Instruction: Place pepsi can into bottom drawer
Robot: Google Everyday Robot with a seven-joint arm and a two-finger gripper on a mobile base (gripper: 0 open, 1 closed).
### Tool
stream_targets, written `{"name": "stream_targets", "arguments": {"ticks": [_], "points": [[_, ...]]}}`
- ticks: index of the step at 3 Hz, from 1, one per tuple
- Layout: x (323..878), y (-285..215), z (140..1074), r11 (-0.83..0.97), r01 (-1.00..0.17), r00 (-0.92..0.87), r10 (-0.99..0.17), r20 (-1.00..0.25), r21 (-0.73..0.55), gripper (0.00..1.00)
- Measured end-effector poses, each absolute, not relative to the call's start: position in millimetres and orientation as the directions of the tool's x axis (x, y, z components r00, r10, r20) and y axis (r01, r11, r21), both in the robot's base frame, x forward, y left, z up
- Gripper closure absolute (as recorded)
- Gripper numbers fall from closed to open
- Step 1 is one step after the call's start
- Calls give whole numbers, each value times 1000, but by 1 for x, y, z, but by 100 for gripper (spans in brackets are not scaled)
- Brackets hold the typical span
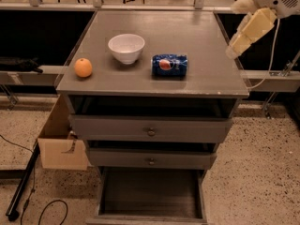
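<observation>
The blue pepsi can (169, 64) lies on its side on the grey cabinet top (197, 27), right of the white bowl. The bottom drawer (151, 194) is pulled out, showing a dark flat floor with nothing in it. My gripper (236, 49) hangs at the end of the cream arm at the upper right, over the right edge of the cabinet top. It is to the right of the can, apart from it, and holds nothing.
A white bowl (126, 48) and an orange fruit (83, 67) sit on the top, left of the can. The two upper drawers (151, 129) with round knobs stand slightly out. A cardboard box (60, 144) and cables lie on the floor at left.
</observation>
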State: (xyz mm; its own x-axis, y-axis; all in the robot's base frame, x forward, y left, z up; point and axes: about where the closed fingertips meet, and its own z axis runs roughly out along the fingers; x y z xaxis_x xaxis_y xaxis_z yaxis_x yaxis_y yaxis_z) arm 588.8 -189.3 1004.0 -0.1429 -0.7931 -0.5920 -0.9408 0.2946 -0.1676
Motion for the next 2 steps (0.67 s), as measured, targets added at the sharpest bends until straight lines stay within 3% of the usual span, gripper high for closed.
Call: {"name": "stream_targets", "arguments": {"ticks": [2], "points": [[606, -187, 1001, 354, -916, -164, -756, -633, -186, 0]]}}
